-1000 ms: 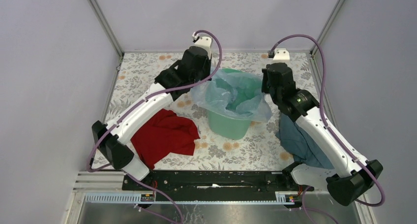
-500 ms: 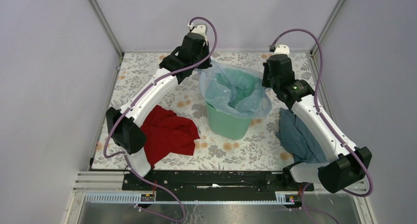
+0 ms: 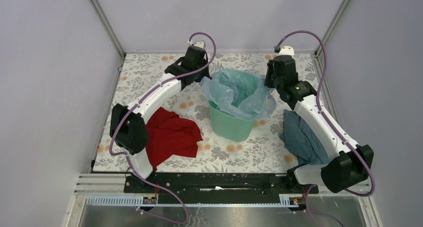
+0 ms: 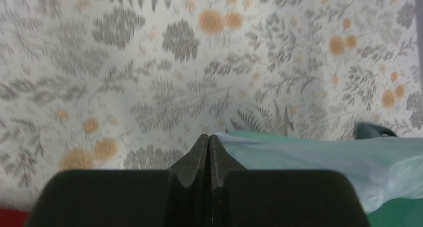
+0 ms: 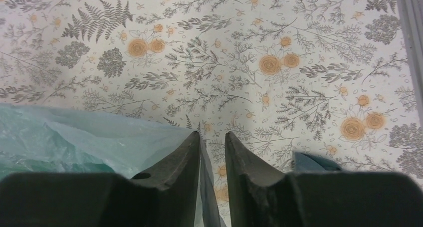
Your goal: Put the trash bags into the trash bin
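Observation:
The mint-green trash bin (image 3: 230, 124) stands mid-table. A translucent pale blue-green trash bag (image 3: 238, 91) lines it, with its mouth spread over the rim. My left gripper (image 3: 205, 79) is at the bin's far-left rim. In the left wrist view it (image 4: 208, 136) is shut, with the bag's edge (image 4: 319, 157) coming out at the tip. My right gripper (image 3: 270, 86) is at the far-right rim. In the right wrist view it (image 5: 213, 133) stands slightly open. A fold of the bag (image 5: 90, 137) hangs in the gap against the left finger.
A red cloth (image 3: 169, 134) lies on the flowered table cover (image 3: 144, 77), left of the bin. A grey-blue cloth (image 3: 302, 139) lies to the right under my right arm, and it also shows in the right wrist view (image 5: 312, 161). Frame posts stand at the far corners.
Both grippers have moved down beside the bin's far rim. The bag's mouth is still spread over the rim.

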### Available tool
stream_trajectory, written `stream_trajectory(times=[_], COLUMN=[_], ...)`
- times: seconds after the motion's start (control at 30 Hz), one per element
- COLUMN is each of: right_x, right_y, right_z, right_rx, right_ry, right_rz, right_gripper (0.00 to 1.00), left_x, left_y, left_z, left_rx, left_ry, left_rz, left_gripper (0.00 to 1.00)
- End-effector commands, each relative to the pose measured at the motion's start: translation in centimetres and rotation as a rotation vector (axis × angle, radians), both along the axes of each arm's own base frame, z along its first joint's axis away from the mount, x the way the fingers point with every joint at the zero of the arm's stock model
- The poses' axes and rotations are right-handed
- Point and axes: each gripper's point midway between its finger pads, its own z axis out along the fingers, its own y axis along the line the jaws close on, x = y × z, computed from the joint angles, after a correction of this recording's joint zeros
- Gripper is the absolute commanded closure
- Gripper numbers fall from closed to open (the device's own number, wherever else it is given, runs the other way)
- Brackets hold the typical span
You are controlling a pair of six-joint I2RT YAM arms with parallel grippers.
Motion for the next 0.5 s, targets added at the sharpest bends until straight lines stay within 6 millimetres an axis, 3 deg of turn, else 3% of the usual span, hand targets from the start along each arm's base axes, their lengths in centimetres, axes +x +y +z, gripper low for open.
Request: stream_trajectory(times=[0.0,0.17,0.3,0.47], right_x=[-1.4,-2.5,-3.0,-4.4], right_y=[0.6,0.0,-0.3,-0.9], right_z=[-1.7,-2.8,-0.8,2.9], right_rx=[0.059,0.049,0.039,0.035], right_ry=[0.032,0.054,0.035,0.008], right_rz=[0.030,0.022,0.031,0.035], right_gripper=[0.65,0.59,0.53,0.30], left_x=[-1.8,-3.4,-4.4,-4.9], left_y=[1.3,1.5,1.9,4.1], left_z=[1.7,1.4,2.5,4.4], left_rx=[-0.096,-0.144,-0.147,-0.091], left_ry=[-0.021,-0.009,-0.027,-0.080], left_rz=[0.027,0.001,-0.023,0.014], left_gripper=[0.92,0.82,0.66,0.46])
